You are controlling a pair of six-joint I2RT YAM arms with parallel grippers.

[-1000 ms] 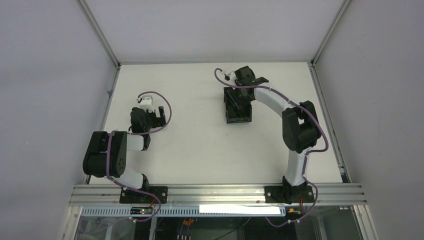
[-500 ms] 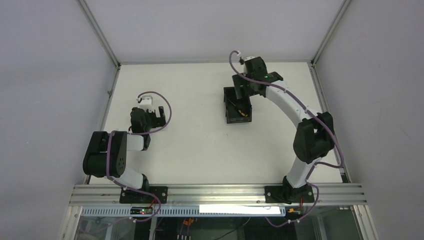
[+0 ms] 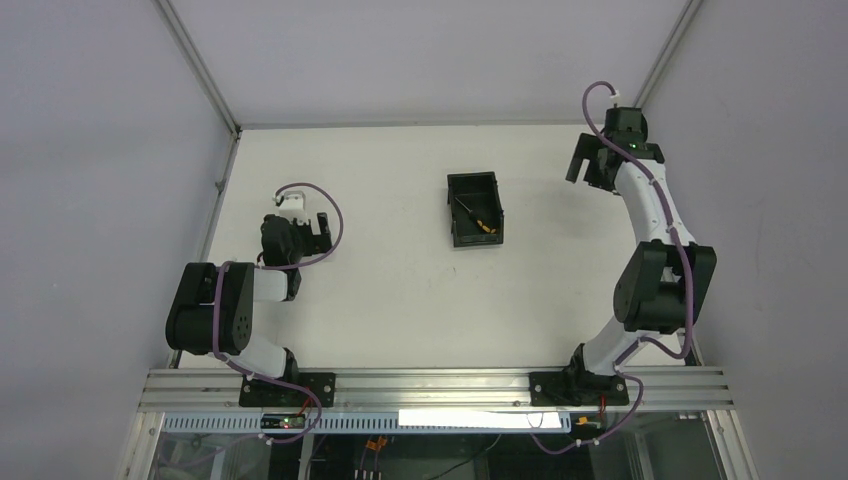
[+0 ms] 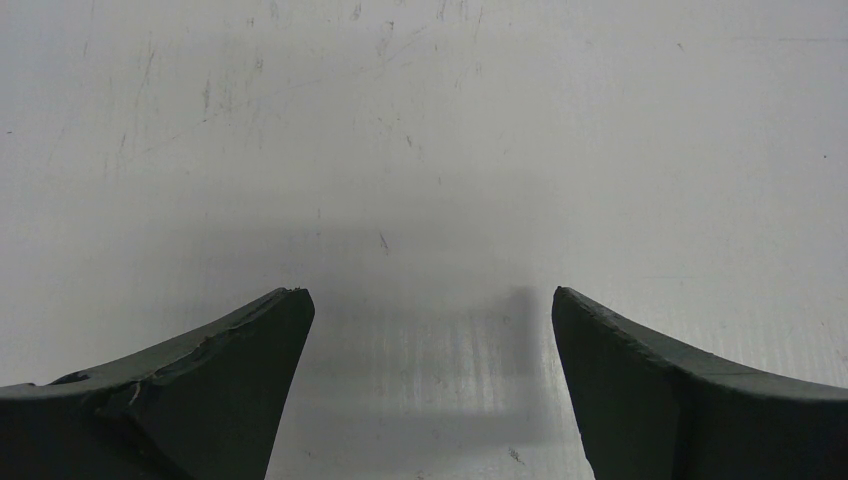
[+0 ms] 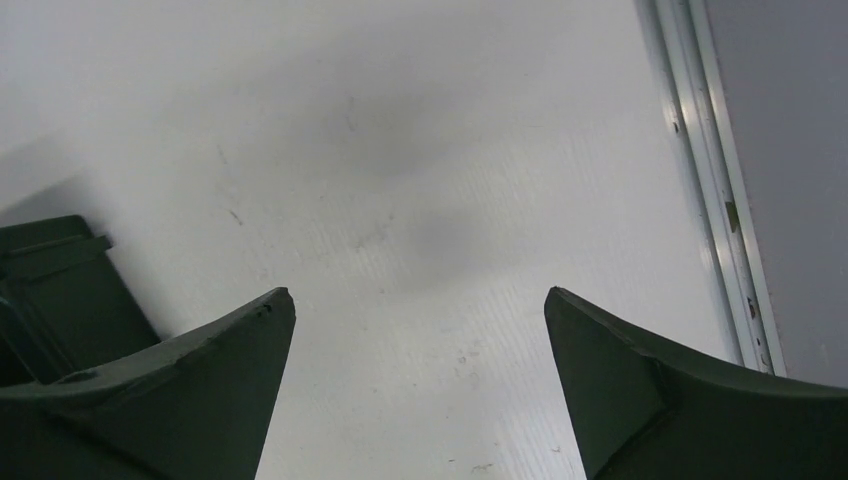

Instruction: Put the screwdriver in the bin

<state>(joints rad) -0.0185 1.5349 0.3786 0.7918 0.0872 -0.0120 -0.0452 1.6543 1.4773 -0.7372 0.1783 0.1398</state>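
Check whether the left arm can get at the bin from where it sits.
Probably yes: only bare table lies between the left gripper, open and empty, and the bin; nothing blocks the way. Whether it stretches that far is unproven.

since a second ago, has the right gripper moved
Yes. The right gripper was over the bin; it has swung away to the bin's right.

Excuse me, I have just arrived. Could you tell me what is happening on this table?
The screwdriver lies inside the bin, at the far middle of the table, so the job looks done. The right end effector hangs open and empty near the far right corner, apart from the bin. The left end effector is open too, over the table on the left, holding nothing.
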